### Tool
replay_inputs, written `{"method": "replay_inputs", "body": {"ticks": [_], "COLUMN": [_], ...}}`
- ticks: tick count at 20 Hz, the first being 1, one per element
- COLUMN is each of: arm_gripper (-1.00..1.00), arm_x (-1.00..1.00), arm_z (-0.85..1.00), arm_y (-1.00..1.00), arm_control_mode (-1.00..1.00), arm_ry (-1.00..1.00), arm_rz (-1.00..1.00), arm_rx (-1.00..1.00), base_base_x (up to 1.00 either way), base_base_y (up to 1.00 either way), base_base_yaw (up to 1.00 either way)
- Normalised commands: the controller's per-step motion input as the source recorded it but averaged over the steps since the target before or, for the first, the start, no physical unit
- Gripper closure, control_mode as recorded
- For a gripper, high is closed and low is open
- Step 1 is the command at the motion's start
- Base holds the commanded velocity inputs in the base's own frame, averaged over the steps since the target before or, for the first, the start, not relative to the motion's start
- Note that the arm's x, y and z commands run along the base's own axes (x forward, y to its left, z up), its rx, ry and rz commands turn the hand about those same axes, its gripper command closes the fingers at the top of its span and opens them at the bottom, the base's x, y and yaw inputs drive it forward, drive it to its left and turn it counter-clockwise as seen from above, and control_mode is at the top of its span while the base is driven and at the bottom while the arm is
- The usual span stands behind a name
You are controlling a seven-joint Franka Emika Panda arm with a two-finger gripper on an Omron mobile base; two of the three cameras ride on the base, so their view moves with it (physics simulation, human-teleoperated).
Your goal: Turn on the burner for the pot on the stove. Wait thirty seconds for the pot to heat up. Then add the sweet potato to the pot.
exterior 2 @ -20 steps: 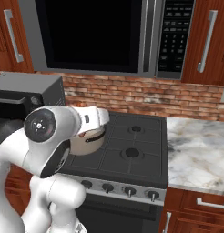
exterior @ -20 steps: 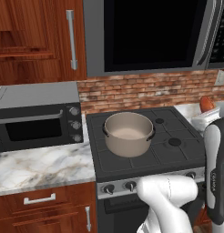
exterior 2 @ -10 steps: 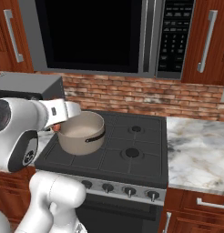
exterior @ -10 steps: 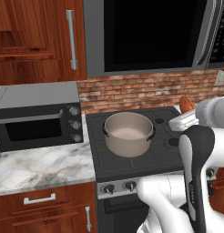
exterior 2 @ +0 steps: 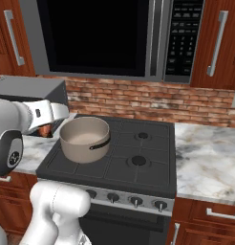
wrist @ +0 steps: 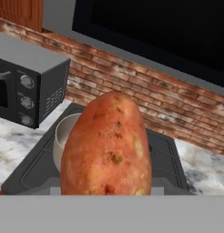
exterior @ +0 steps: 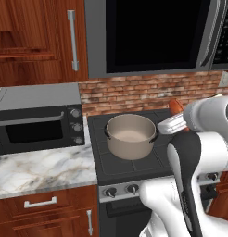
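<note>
While filling the middle of the hand view, sweet potato stands upright, reddish-orange, tapered at the top, lower end hidden behind the grey gripper band at the frame's bottom. Held in the gripper, clamped on the tuber; fingertips themselves hidden behind it. In the left base view, seen as an orange tip behind the white hand, above the right half of the stove. In the right base view, glimpsed as a reddish patch under the white hand at the stove's left edge, just beside the pot.

Pot: grey-beige, pale inside, nothing in it, seated on the front-left burner of the stove, dark side handles showing. Two bare round burner caps to its right, one behind the other. Row of small black knobs along the steel front strip.

Left of the stove, on the marble counter, a grey toaster oven with three knobs down its side, set against the brick backsplash. Above the stove, a black-fronted microwave between red-brown wooden cabinets.
</note>
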Motion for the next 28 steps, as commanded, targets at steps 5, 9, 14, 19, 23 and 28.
{"method": "replay_inputs", "body": {"ticks": [5,9,14,19,23,28], "arm_gripper": [1.0,1.0,1.0,1.0,1.0,1.0], "arm_x": [0.03,0.08,0.1,0.25,0.32,0.29], "arm_z": [0.0,-0.04,-0.15,-0.11,-0.12,-0.19], "arm_y": [0.09,0.12,0.05,0.0,0.0,0.01], "arm_control_mode": [-1.0,-1.0,-1.0,-1.0,-1.0,-1.0], "arm_ry": [0.0,0.0,0.0,0.0,0.0,-0.01], "arm_rz": [0.0,0.0,0.0,0.0,0.0,0.0], "arm_rx": [0.0,0.0,0.0,0.0,0.0,0.0], "base_base_x": [0.0,0.0,0.0,0.0,0.0,0.0], "base_base_y": [0.0,0.0,0.0,0.0,0.0,0.0], "base_base_yaw": [0.0,0.0,0.0,0.0,0.0,0.0]}}
